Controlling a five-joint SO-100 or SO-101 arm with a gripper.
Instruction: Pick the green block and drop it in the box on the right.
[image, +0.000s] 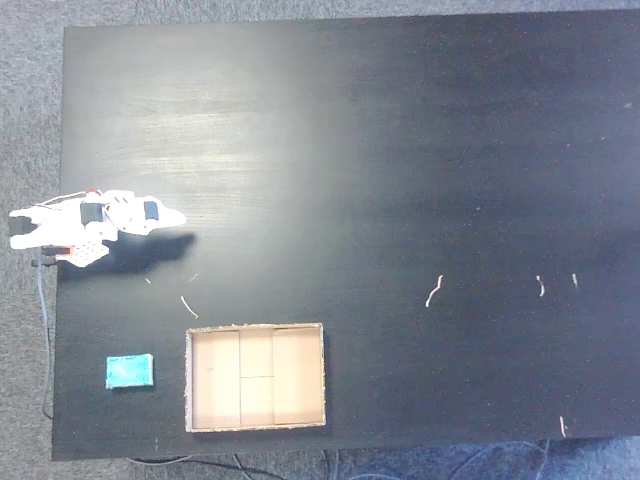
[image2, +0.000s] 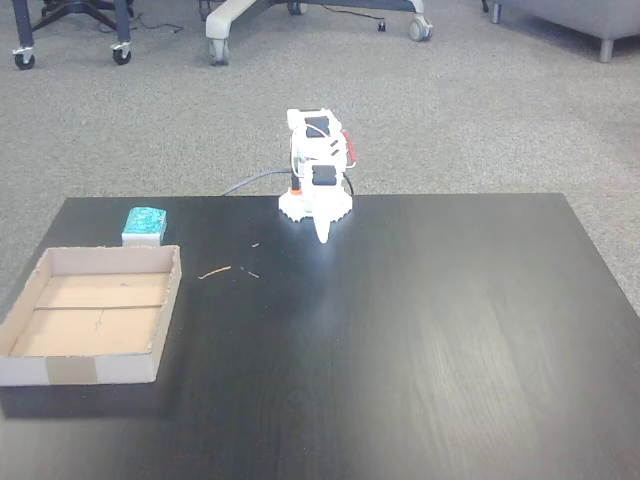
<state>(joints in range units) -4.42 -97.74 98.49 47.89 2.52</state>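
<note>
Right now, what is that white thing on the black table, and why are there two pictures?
The white thing is a small robot arm. It is folded up at the edge of a black table. At its tip is a gripper, two fingers for picking things up. The fingers look pressed together, and they hold nothing.

Two cameras took the pictures at the same moment. One fixed view looks straight down from above. The other stands across the table and faces the arm.

On the table lie a little green block and a flat cardboard box with nothing in it. They sit side by side, with a small gap between them. A few pale scraps lie scattered about too.
</note>
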